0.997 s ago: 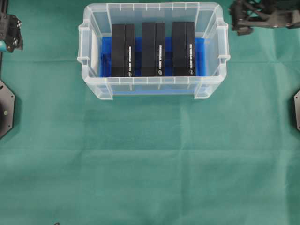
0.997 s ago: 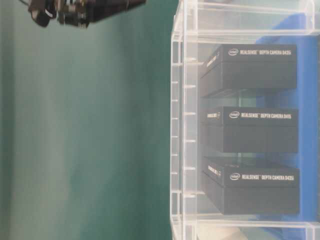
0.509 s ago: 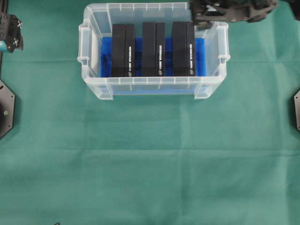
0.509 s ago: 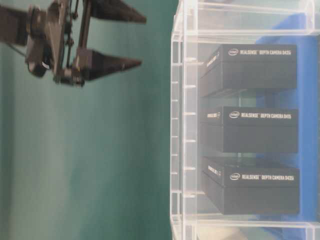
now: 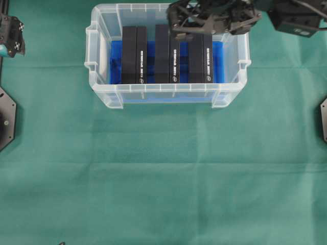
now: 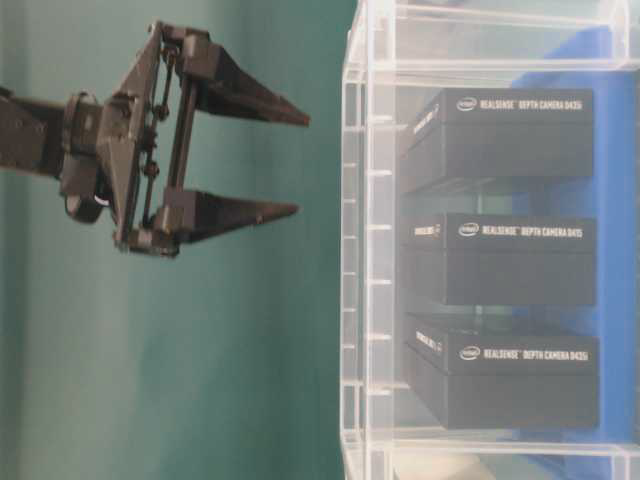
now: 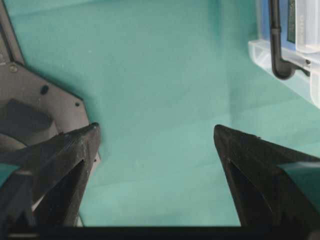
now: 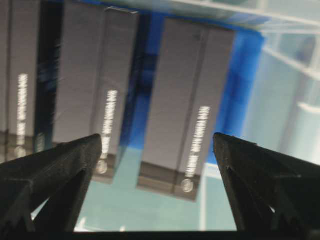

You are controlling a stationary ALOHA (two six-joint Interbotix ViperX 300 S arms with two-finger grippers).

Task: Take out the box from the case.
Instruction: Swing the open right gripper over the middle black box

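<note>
The case [image 5: 102, 92], a clear plastic bin with a blue bottom, stands at the back middle of the green cloth. Inside it three black boxes stand side by side: left [image 5: 134, 55], middle [image 5: 167, 56] and right [image 5: 200, 58]. My right gripper [image 5: 174, 23] hangs open above the case's far side, pointing down at the boxes without touching them. In the right wrist view one box [image 8: 187, 105] lies between the open fingers and a second [image 8: 95, 90] to its left. From the side, the right gripper [image 6: 300, 165] stays outside the case rim [image 6: 355, 250]. My left gripper [image 7: 155, 130] is open over bare cloth.
A corner of the case [image 7: 295, 60] shows at the upper right of the left wrist view, with a grey base plate [image 7: 45, 100] at the left. Black mounting plates sit at the table's left edge [image 5: 6, 117] and right edge [image 5: 323, 120].
My right gripper has swung in from the back right corner to above the case, staying open. The left arm and the boxes have not moved.
</note>
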